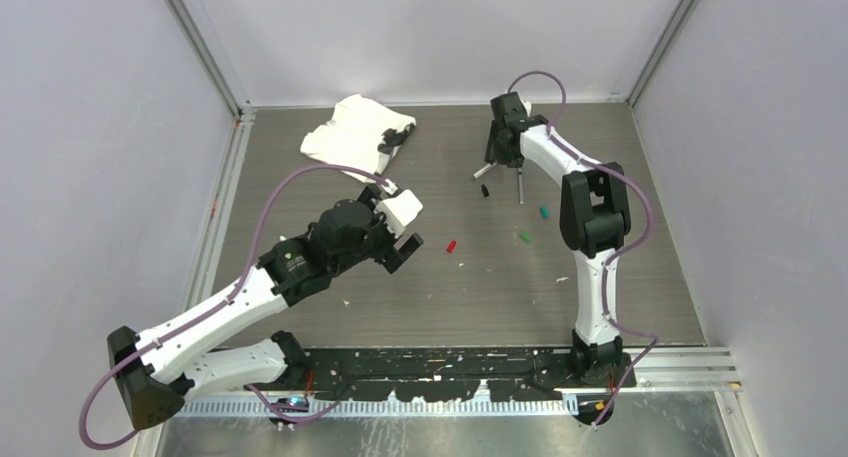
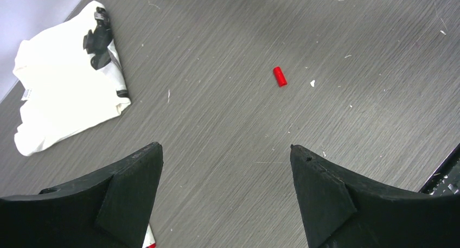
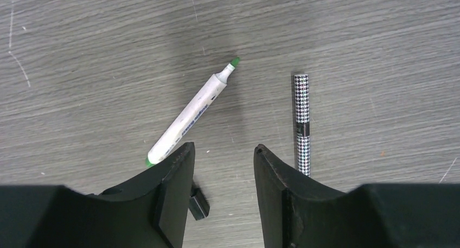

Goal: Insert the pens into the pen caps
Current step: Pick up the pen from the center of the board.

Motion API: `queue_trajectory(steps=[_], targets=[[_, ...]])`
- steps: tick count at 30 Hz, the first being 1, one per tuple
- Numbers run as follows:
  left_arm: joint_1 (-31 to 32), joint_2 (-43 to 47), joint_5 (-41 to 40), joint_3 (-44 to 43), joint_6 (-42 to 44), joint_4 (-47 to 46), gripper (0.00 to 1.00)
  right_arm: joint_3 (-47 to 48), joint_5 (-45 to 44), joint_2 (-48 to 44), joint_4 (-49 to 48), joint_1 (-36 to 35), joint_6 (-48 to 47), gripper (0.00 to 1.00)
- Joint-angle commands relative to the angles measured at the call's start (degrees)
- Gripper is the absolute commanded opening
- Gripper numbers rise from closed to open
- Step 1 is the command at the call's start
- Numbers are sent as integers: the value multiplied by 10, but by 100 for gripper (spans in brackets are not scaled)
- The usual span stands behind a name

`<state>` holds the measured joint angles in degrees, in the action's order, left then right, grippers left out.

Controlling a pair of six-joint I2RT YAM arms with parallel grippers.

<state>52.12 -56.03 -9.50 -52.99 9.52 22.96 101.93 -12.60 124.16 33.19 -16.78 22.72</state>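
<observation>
Right gripper [image 3: 223, 146] low over two pens near the far edge of the desk [image 1: 300, 307]; left gripper [image 2: 225, 148] spread wide over the middle-left part.

The jaws of the right gripper stand partly apart, with the black cap partly showing between them, and they pinch nothing. A white pen with green tip [image 3: 192, 115] lies slanted just beside its left finger, and a slim checkered pen [image 3: 302, 123] lies straight just beside its right finger. The two pens do not touch each other. The black cap [image 1: 485, 190] lies near these pens, on the side of the near edge. The teal cap [image 1: 544, 213] and the green cap [image 1: 525, 237] lie further toward the right edge. The red cap [image 2: 279, 76] lies alone near the middle of the desk, in front of the left gripper, which holds nothing. A crumpled white cloth [image 2: 65, 80] lies toward the far left corner.
</observation>
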Motion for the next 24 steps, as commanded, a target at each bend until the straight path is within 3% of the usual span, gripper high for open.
queue_trajectory(steps=[1,17,24], targets=[[-2,14,-4,3,9,-27,88,48,-19,16,4,-4,21,50],[-2,15,-3,4,11,-29,88,111,-8,97,15,-10,44,52],[-3,14,-4,4,12,-29,88,114,-10,106,20,-19,24,44]])
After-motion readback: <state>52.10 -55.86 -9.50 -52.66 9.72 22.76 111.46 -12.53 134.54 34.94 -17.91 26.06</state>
